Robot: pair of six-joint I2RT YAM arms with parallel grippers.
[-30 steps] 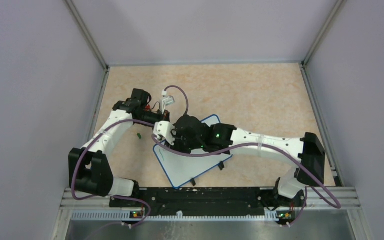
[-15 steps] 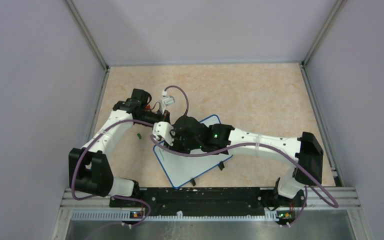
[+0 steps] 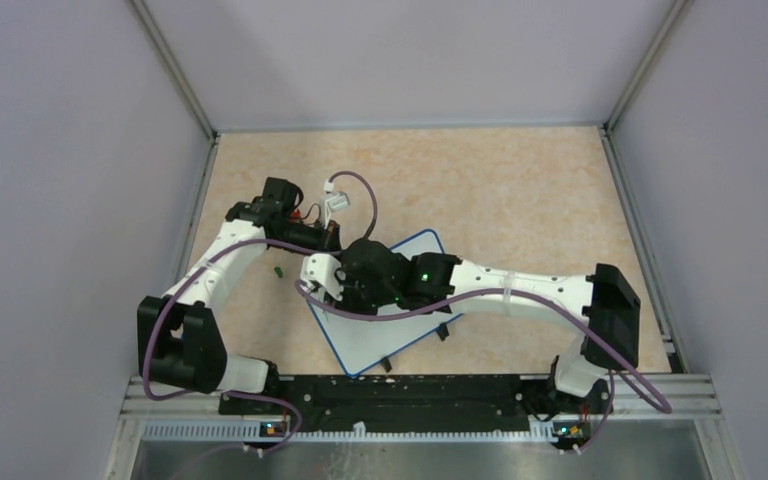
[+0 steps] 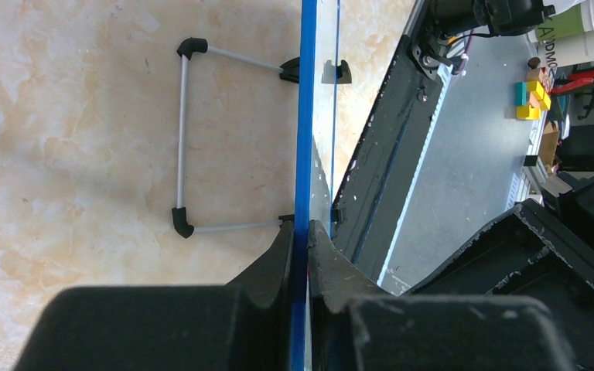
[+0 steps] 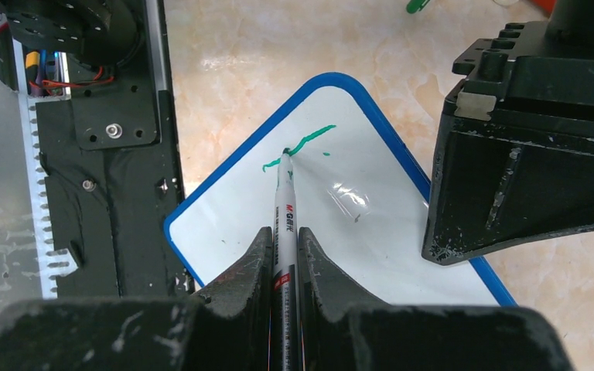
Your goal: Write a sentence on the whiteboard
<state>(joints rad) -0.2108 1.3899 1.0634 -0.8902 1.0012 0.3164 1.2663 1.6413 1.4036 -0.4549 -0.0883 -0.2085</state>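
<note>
Your whiteboard (image 5: 356,239) is thin, light and slippery, so your left claw (image 4: 300,232) pinches its blue edge while your right claw (image 5: 285,238) pinches the pen (image 5: 286,193).

1 overhead, 2 close wrist views, whiteboard (image 3: 375,340) in all 3

- Table (image 3: 520,190): beige marbled top, with pale grey panels (image 3: 410,60) on three sides.
- Small green piece (image 3: 278,270): lying on the table, towards its left side.
- Marker (image 5: 287,202): white barrel with printed lettering.
- Black rail (image 3: 410,392): runs along the near edge.
- Coloured blocks (image 4: 530,97) and cups (image 4: 584,22): off the table, beyond that rail.
</note>
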